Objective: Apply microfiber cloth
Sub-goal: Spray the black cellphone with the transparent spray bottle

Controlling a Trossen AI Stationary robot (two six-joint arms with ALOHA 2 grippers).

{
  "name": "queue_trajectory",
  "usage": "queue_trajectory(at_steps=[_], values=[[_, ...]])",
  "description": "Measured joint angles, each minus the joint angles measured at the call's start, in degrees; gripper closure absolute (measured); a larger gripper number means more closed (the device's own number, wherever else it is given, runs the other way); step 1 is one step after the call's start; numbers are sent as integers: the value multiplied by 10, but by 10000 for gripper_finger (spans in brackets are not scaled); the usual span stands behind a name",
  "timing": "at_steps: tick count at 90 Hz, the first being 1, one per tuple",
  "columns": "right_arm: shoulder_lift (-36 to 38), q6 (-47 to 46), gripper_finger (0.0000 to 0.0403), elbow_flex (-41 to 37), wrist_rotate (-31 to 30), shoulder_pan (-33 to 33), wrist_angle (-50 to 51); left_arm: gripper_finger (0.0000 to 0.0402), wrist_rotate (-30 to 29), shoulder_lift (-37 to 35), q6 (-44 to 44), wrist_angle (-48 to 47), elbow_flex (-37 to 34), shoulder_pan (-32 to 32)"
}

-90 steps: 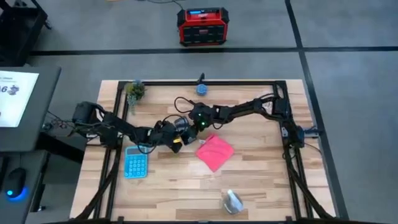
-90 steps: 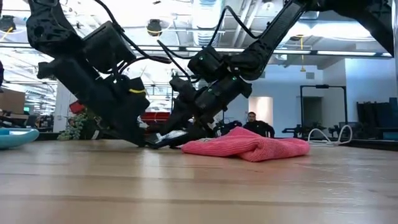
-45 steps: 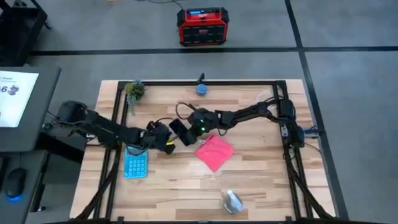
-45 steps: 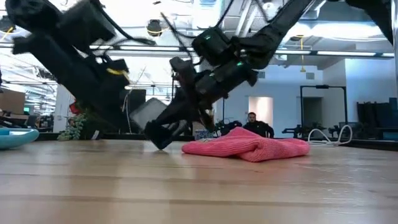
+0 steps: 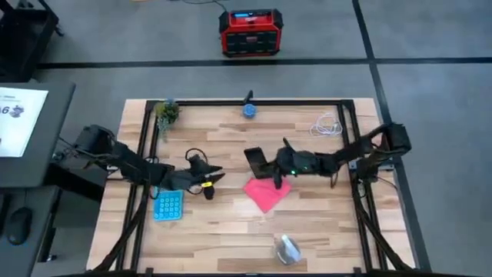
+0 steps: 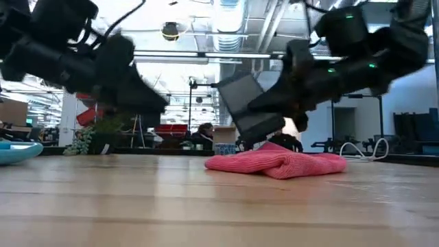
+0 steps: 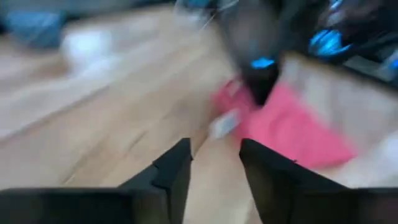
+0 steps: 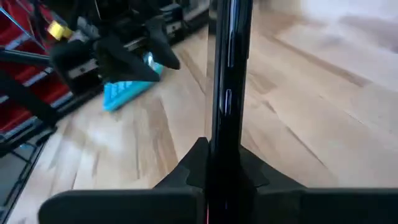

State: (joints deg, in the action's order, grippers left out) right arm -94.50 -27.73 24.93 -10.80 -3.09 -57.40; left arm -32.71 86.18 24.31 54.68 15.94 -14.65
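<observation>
The pink-red microfiber cloth [image 5: 267,193] lies bunched on the table's middle [image 6: 278,159]. My right gripper [image 5: 274,168] reaches in from the right and is shut on a black phone [image 5: 254,159], which hangs tilted just above the cloth's far-left part [image 6: 245,104]. In the right wrist view the phone [image 8: 225,74] shows edge-on. My left gripper [image 5: 207,182] hovers open left of the cloth, beside the light-blue calculator [image 5: 168,205], with nothing between its fingers [image 7: 214,168]. My right gripper pinches the phone between its two fingers, one on each broad face, at the end nearest the gripper [image 8: 222,146]. The fingers come from the table's right, slanting down, and lie across the phone. The phone is lifted clear of the table, tilted, its free end pointing up and left.
A small plant [image 5: 165,113] and a blue object [image 5: 249,109] stand at the far edge, and a white cable [image 5: 328,125] lies far right. A grey object [image 5: 287,248] sits near the front edge. A black frame [image 5: 231,101] borders the table.
Both grippers were at the phone, left of the cloth. My right gripper has carried it up and toward the table's right edge, to above the cloth. My left gripper has parted from the phone and drawn back toward the left and near edges.
</observation>
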Motion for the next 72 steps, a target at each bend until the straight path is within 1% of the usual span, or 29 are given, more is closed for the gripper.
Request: queue_trajectory(at_steps=[9,16,26,43,62,72], values=[[2,32,388,3,-22,-23,-57,232,72,64,-39,100,21,23],[2,55,388,4,-24,-35,-77,218,116,110,-51,145,50,38],[2,74,388,12,-29,-43,-91,207,147,163,-49,164,93,55],[2,77,388,16,-28,-49,-86,203,219,210,-55,167,164,64],[3,82,387,16,-26,-53,-88,205,235,226,-59,148,210,64],[3,83,387,16,-25,-52,-90,229,233,226,-63,130,229,64]])
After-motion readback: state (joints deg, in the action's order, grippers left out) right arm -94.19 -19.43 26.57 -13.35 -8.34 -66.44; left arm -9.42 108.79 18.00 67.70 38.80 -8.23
